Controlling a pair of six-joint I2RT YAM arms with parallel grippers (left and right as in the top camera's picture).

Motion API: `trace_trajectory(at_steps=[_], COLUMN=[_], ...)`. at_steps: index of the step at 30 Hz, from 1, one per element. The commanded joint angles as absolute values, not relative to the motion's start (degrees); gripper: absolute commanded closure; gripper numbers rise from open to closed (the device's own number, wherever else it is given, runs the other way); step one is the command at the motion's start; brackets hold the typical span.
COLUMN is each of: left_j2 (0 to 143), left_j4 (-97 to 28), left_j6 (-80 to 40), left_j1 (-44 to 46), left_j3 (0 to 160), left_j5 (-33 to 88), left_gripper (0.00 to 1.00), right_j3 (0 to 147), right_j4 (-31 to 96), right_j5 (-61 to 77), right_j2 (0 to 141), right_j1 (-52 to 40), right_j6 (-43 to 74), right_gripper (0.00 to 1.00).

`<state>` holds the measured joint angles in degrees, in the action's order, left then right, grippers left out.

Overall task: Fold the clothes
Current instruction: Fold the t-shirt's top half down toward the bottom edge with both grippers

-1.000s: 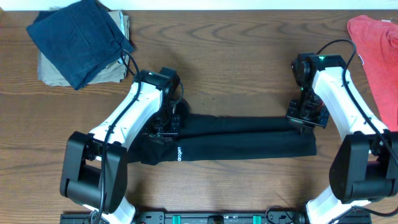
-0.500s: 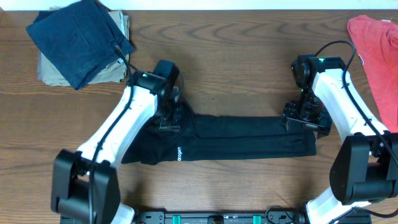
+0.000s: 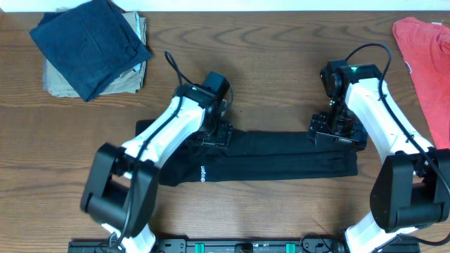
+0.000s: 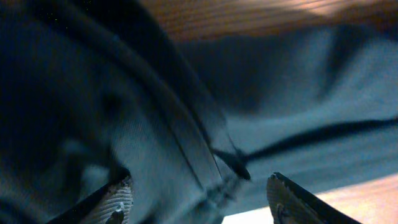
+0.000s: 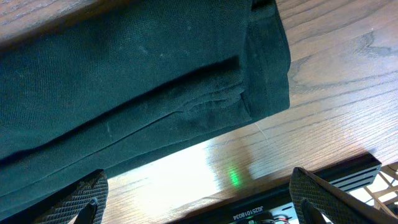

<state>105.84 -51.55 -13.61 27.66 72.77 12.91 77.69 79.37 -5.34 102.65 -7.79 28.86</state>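
Note:
The clothes, a black T-shirt [image 3: 281, 156], lie folded into a long strip across the middle of the table, with small white lettering [image 3: 203, 173] near the left end. My left gripper [image 3: 214, 135] hovers over the strip's upper edge left of centre. In the left wrist view it [image 4: 202, 205] is open, with dark fabric [image 4: 155, 112] filling the view between its fingers. My right gripper [image 3: 336, 135] is over the strip's right part. In the right wrist view it [image 5: 199, 199] is open and empty above bare wood, and the shirt's end [image 5: 137, 81] lies just beyond the fingers.
A navy folded garment [image 3: 88, 42] rests on a beige one [image 3: 56, 81] at the back left. A red garment [image 3: 425, 56] lies at the right edge. A black rail [image 3: 246, 246] runs along the table's front edge.
Both grippers have opened and let go of the shirt. The left arm has swung right along the strip's upper edge. The right gripper has shifted slightly left.

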Motion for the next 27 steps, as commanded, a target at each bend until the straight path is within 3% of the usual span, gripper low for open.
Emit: trace_trajectory(at_steps=[1,11,14,16,18,27], left_j2=[109.1,110.0,108.6,107.5,106.4,101.2], left_j4=[-51.1,-51.5,-52.7,-54.1,-55.9,-64.6], left_j6=[-13.8,-14.5,-15.5,-16.4,-18.0,-23.3], left_j1=[27.7,27.7,27.7,27.7,27.7,27.2], left_j3=[72.9,72.9,72.9,72.9,72.9,72.9], left_j5=[11.0,9.3,7.9,6.0,3.7,-1.1], left_gripper=[0.34,0.78,0.91,0.94,0.94,0.94], right_j3=[77.6,77.5,77.3,76.9,75.9,67.6], right_j4=[79.2,78.1,76.7,75.7,74.9,67.0], right_j5=[-5.3,-5.3,-5.3,-5.3,-5.3,-5.3], right_j2=[101.6,101.6,101.6,101.6,101.6,101.6], right_j1=[-8.3,-8.3,-8.3,-8.3,-8.3,-8.3], right_j6=[28.2,28.2,28.2,28.2,28.2,28.2], right_gripper=[0.08,0.1,0.24,0.39,0.45,0.48])
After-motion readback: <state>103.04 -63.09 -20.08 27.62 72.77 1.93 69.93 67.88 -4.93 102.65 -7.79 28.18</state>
